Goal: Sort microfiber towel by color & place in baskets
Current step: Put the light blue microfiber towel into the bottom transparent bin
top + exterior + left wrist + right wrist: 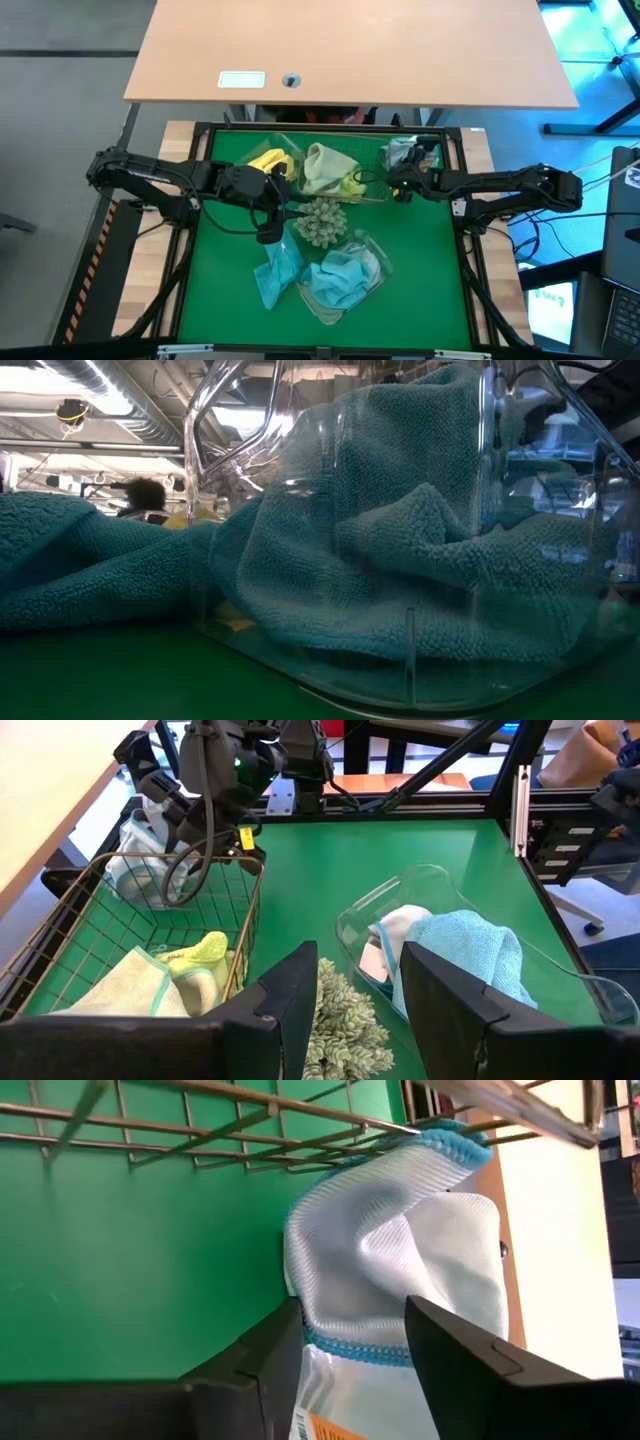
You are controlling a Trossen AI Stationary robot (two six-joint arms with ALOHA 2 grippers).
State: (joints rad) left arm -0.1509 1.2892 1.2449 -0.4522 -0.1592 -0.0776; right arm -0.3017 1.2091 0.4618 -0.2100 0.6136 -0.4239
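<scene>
right gripper fingers parted, at the white blue-edged towel beside the wire basket | left gripper fingers apart, empty, over the spiky ball | blue towel in clear tub; another blue towel on mat

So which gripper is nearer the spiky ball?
Left. The left gripper hangs open right beside the spiky ball, on its left edge. The right gripper is farther off, up by the wire basket and a pale cloth.

Green table: wire basket, clear tub, towel.
</scene>
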